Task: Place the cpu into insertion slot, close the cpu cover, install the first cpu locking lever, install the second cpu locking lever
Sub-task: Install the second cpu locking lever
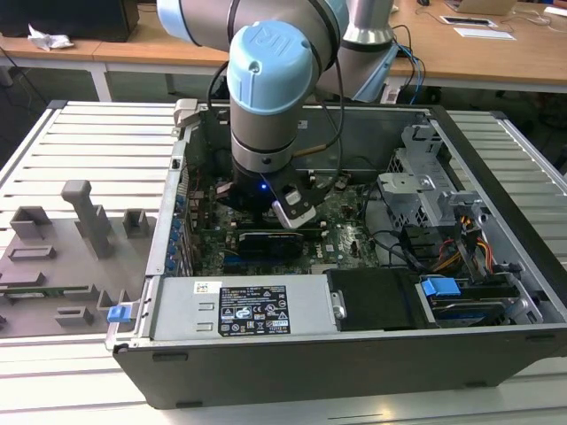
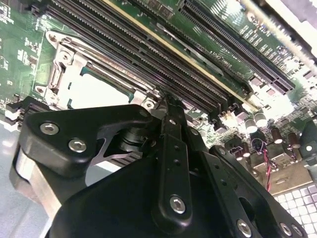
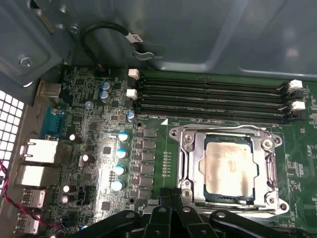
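Observation:
The cpu (image 3: 230,168), silver-grey and square, lies flat in the insertion slot (image 3: 233,200) on the green motherboard. The silver cpu cover (image 3: 190,163) is folded down around it, framing the chip. A thin metal lever (image 3: 218,129) runs along the cover's edge nearest the memory slots. My gripper (image 3: 171,203) hovers just beside the socket with its black fingers pressed together, shut and holding nothing. In the second wrist view the gripper (image 2: 166,101) points at the socket's corner, with the cpu (image 2: 96,91) and cover (image 2: 59,74) beyond it. The arm's wrist (image 1: 261,106) reaches down inside the computer case.
Long black memory slots (image 3: 213,99) lie beside the socket, and blue-topped capacitors (image 3: 119,153) stand on its other side. The grey case wall (image 3: 198,34) rises behind. A power supply (image 1: 230,310) and drive cage (image 1: 425,195) crowd the case. A grey fixture tray (image 1: 71,239) sits at the exterior view's left.

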Robot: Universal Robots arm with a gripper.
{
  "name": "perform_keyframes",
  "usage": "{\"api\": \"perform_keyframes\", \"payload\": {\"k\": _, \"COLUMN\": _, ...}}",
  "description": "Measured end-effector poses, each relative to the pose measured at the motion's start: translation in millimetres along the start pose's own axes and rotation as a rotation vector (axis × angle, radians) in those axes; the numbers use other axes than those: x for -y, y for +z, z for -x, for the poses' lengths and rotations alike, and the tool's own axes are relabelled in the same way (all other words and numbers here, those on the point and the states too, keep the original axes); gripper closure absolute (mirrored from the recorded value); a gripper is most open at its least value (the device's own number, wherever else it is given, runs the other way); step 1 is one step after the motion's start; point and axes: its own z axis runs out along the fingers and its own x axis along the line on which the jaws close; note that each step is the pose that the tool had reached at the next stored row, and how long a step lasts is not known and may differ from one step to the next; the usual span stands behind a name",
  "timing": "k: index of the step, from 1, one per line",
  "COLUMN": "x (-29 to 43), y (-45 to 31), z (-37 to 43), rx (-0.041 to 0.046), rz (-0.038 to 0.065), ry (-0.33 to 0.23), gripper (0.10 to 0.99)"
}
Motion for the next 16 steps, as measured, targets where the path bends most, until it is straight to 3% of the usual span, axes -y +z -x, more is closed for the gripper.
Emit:
{"api": "perform_keyframes", "payload": {"k": 11, "x": -0.8, "y": -2.4, "z": -1.7, "rx": 0.0003, "rz": 0.0, "ry": 0.0, "gripper": 0.98}}
{"api": "perform_keyframes", "payload": {"k": 16, "x": -2.9, "y": -9.7, "z": -1.7, "rx": 0.0011, "rz": 0.0, "ry": 0.0, "gripper": 0.98}}
